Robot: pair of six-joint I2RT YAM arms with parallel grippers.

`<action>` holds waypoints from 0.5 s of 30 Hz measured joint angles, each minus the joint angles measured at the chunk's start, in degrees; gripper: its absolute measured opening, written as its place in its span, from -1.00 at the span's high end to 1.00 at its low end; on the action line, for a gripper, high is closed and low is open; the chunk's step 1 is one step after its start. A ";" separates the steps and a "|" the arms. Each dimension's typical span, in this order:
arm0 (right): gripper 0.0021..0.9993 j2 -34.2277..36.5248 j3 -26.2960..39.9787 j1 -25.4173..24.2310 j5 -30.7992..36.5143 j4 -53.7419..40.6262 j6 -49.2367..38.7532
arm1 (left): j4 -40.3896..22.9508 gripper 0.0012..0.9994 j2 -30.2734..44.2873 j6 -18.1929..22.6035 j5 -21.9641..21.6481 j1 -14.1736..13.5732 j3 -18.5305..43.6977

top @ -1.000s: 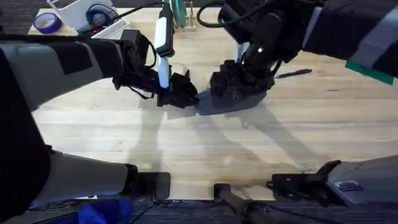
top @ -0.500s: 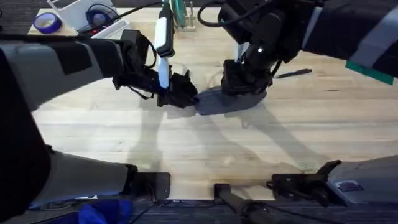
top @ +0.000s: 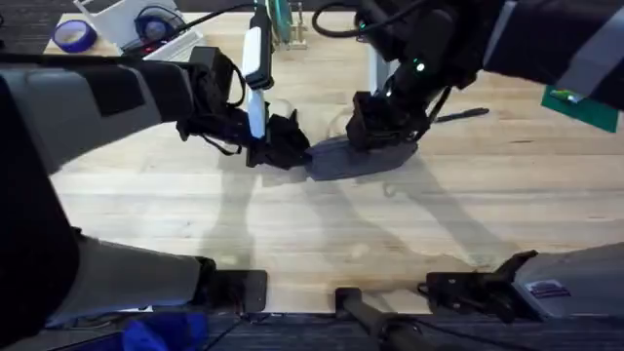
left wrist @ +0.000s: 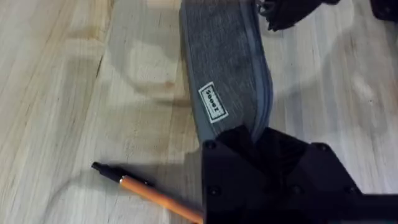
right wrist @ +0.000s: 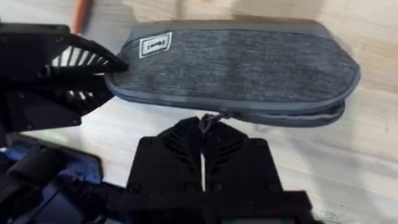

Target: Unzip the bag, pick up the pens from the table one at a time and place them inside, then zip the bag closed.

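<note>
My right gripper [right wrist: 203,163] is clenched on the zip pull [right wrist: 207,118] mid-pouch [right wrist: 242,65], w/ the zipper running left-right & my left gripper [left wrist: 258,140] grasping the pouch's left end.

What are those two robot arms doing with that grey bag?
The left gripper pinches one end of the bag to hold it on the table. The right gripper is shut on the zipper pull, unzipping it. The orange pen and the dark pen lie outside.
</note>
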 joint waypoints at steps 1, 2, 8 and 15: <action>0.94 0.00 0.00 -0.67 -1.17 0.00 -0.98 | 0.00 0.92 0.00 0.00 0.00 0.00 0.00; 0.94 0.00 0.00 -1.27 -2.19 0.00 -1.80 | 0.00 0.92 0.00 0.00 0.00 0.00 0.00; 0.94 -0.01 0.00 -4.37 -7.92 0.38 -6.97 | 0.00 0.92 0.00 0.00 0.00 0.00 0.00; 0.94 0.17 0.00 -6.18 -12.52 2.32 -10.90 | 0.02 0.92 0.00 0.00 0.00 0.00 0.00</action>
